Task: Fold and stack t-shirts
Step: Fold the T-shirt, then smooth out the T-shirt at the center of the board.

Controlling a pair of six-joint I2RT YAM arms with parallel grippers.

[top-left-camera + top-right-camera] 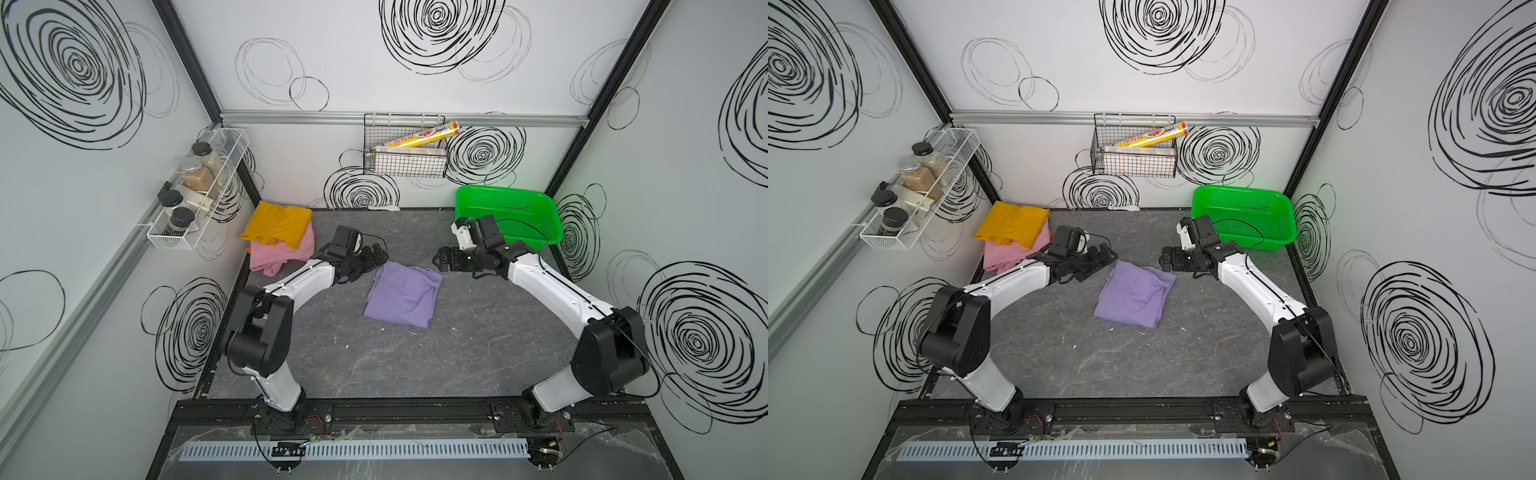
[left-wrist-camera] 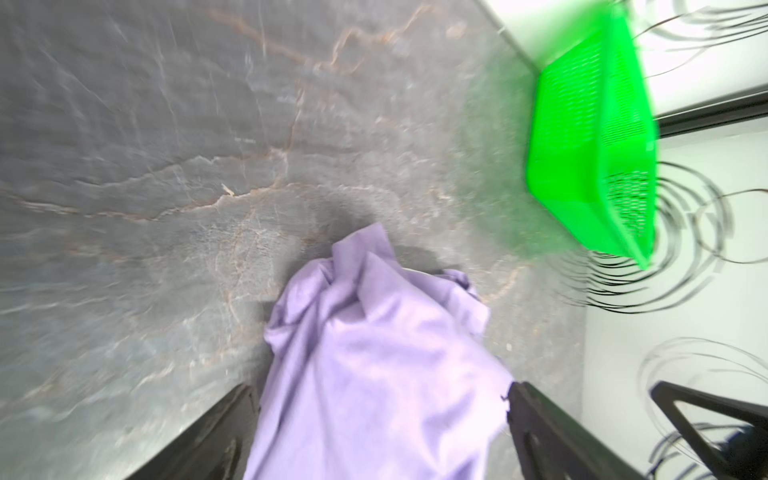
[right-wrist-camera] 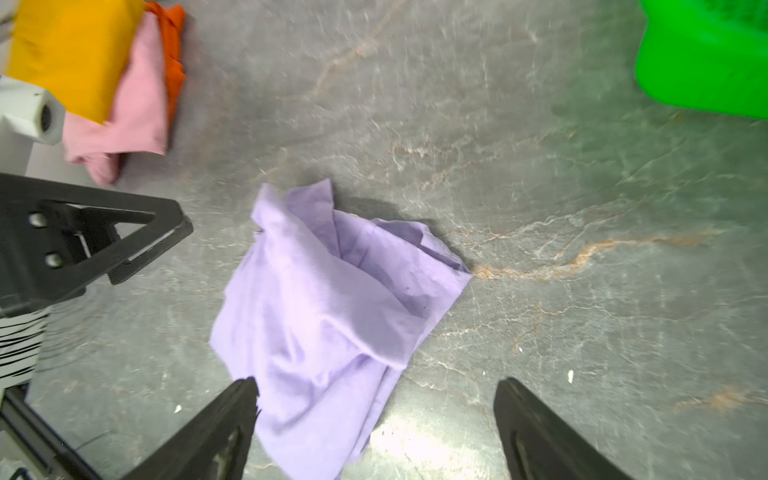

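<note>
Currently: purple shirt (image 1: 403,297) lies about mid-table on the grey table (image 1: 374,365), loosely folded into a rough rectangle. Its far edge is rumpled and bunched. Reads the same in both top views (image 1: 1136,297). No lettering shows on the upward face.

Left gripper (image 1: 376,254) is moving well above the table at the shirt's far left corner, jaws spread wide. In the left wrist view its fingers (image 2: 548,424) stand either side of the purple shirt (image 2: 374,374), and the cloth fills the gap between them. Nothing looks pinched.

Right gripper (image 1: 438,259) is at the far right corner, just beside the cloth edge, jaws likewise wide apart and holding nothing. In the right wrist view one finger (image 3: 220,415) meets the shirt's edge and the other is over bare table. Actual contact: cannot tell.

Stack in the table's far left corner: yellow shirt (image 1: 277,226) folded on top, pink shirt (image 1: 286,251) beneath it and sticking out on the near side. The right wrist view shows a strip of orange cloth (image 3: 174,50) under the pink. The stack is well apart from the purple shirt.

Green basket (image 1: 505,192) stands in the far right corner, behind the right arm's wrist.
</note>
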